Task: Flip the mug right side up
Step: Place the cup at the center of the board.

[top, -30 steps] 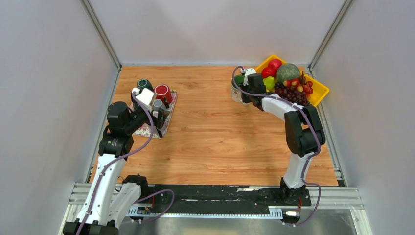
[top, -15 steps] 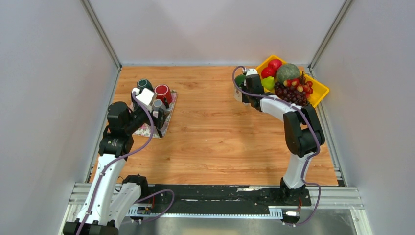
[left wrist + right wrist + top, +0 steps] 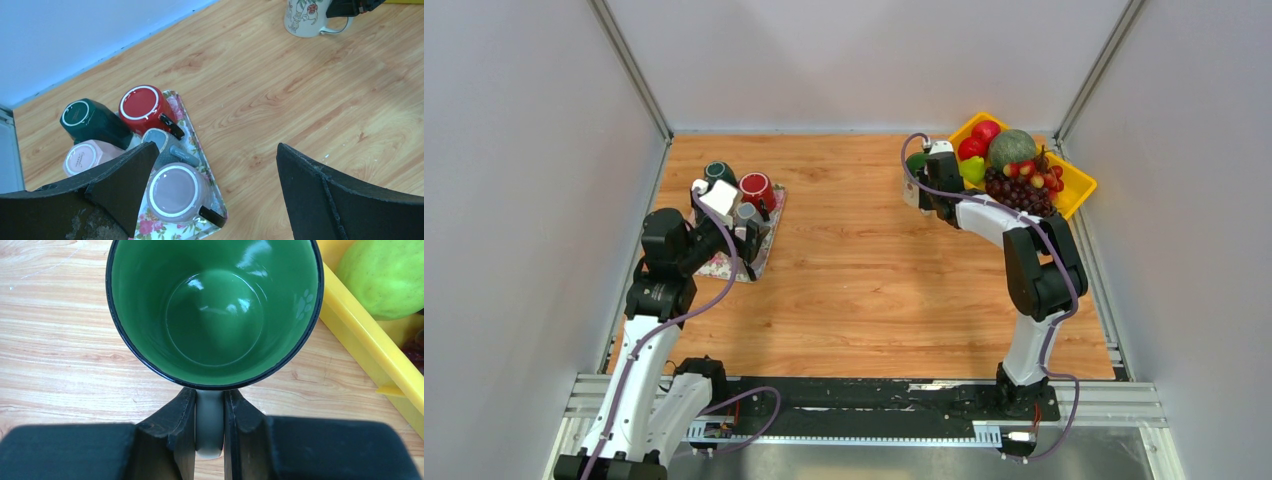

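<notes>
At far right of table [image 3: 874,270], just beside yellow fruit tray [image 3: 360,335], mug [image 3: 215,315] sits mouth up, green interior showing. Long axis approx. vertical; handle [image 3: 209,435] points back toward wrist. Right gripper [image 3: 209,407] is clamped on that handle, one finger each side. Left gripper [image 3: 217,150] is spread wide, holding nothing, above floral tray [image 3: 189,122] of inverted mugs.

Judgement: turn looks done. For release, confirm base flat on wood, then part fingers evenly w/o dragging handle or nudging mug into fruit tray.
</notes>
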Controlling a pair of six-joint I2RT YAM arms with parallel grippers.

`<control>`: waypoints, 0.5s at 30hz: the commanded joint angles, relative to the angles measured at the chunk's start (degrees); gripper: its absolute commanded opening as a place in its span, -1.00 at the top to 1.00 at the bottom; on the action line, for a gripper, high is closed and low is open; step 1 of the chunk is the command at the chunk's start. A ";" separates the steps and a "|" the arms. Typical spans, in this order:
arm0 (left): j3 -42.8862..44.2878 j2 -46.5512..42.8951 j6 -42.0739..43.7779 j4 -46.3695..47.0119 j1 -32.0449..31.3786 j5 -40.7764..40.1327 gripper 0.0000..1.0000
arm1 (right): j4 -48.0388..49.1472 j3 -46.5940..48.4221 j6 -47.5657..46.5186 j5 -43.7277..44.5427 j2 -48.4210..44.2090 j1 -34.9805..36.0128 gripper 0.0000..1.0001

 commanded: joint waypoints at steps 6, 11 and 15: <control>-0.62 -1.03 1.14 1.84 0.61 1.11 -1.00 | 7.03 1.57 1.27 -0.27 -1.23 -0.58 0.32; -0.65 -1.20 1.06 1.93 0.72 1.10 -1.00 | 6.85 1.38 1.72 -0.92 -2.00 -0.58 0.11; -0.63 -1.39 0.89 1.89 0.82 1.31 -1.00 | 6.48 1.22 1.87 -1.27 -2.54 -0.56 0.00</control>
